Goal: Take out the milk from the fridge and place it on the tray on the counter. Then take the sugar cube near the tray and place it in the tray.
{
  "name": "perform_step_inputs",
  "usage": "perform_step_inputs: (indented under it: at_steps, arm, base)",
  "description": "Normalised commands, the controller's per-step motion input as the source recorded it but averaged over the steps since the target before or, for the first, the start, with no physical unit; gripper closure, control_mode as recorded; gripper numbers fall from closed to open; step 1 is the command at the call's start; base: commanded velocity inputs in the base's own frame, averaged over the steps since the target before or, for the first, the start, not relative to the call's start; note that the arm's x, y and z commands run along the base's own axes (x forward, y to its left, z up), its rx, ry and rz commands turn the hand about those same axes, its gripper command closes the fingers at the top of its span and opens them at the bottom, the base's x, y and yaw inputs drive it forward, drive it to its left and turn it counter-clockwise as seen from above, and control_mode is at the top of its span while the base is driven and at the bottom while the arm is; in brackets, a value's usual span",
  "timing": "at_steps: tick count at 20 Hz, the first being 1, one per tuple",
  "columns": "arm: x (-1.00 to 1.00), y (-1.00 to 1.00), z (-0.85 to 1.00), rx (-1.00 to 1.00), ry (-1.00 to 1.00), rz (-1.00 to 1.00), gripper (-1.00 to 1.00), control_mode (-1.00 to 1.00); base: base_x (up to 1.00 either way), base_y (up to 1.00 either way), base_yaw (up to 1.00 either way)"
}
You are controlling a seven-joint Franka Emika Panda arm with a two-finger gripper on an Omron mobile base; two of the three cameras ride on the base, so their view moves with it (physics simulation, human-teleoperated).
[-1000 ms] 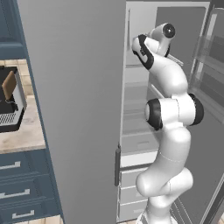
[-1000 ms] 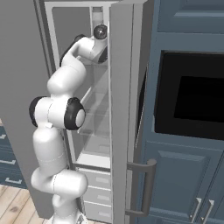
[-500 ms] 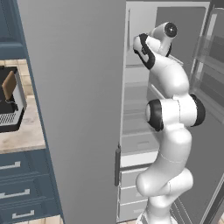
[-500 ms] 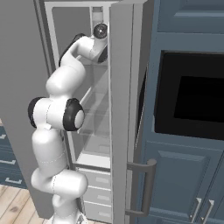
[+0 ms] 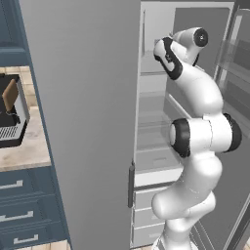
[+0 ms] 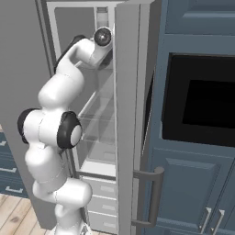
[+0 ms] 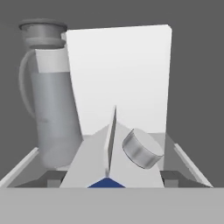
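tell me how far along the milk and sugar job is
Done: the fridge door stands open and the arm reaches onto an upper shelf. In hand: the gripper is holding the milk, which fills the hand view beside a grey jug. Left: carrying the milk to the tray, then the sugar cube.

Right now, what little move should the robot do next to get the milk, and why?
Probably keep the hand closed on the milk and draw it back out of the fridge. The carton sits right in front of the hand's camera, its gable top low in the middle, with a grey jug close beside it. The fingers already hold it.
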Motion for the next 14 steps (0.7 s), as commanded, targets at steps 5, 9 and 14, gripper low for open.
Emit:
perform_step_inputs:
  at_steps: [5, 9, 14]
  arm:
    - [-0.96, 0.04, 0.34, -0.01, 0.00, 0.00, 1.00, -1.00]
    - [-1.00, 0.09, 0.15, 0.00, 0.21, 0.00, 1.00, -1.00]
    - [-1.00, 0.23, 0.01, 0.00, 0.22, 0.00, 1.00, -1.00]
  base:
    - [0.00, 0.00, 0.00]
    - [0.00, 0.00, 0.00]
    - [0.00, 0.00, 0.00]
